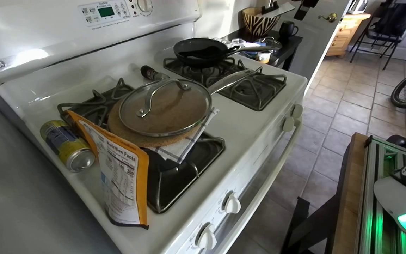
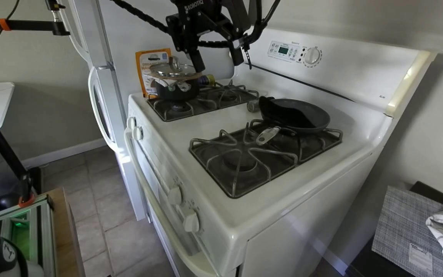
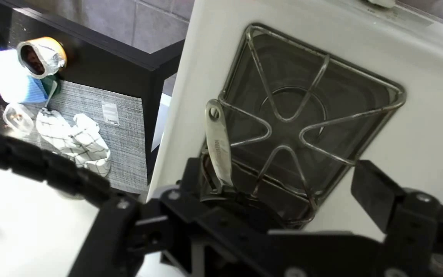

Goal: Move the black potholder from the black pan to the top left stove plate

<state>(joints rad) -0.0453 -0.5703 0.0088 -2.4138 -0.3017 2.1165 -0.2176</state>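
Observation:
The black potholder (image 2: 283, 112) lies in the black pan (image 2: 315, 111), its edge rising above the rim. In an exterior view the potholder (image 1: 210, 52) is a dark shape inside the pan (image 1: 185, 46). The pan sits on the back burner on the side away from the fridge. The top left stove plate (image 2: 230, 94) is the back burner on the fridge side; its grate (image 1: 99, 100) is partly hidden by a lidded pot. My gripper (image 2: 218, 61) is open and empty, raised above the stove. In the wrist view the gripper (image 3: 279, 177) covers most of the pan; its handle (image 3: 218, 144) shows.
The lidded pot (image 2: 177, 90) stands on the front left burner, with a cork disc (image 1: 115, 123) and cloth under its lid. A pouch (image 1: 125, 180) stands and a can (image 1: 67, 146) lies beside it. A small bottle (image 1: 153, 73) lies between the grates.

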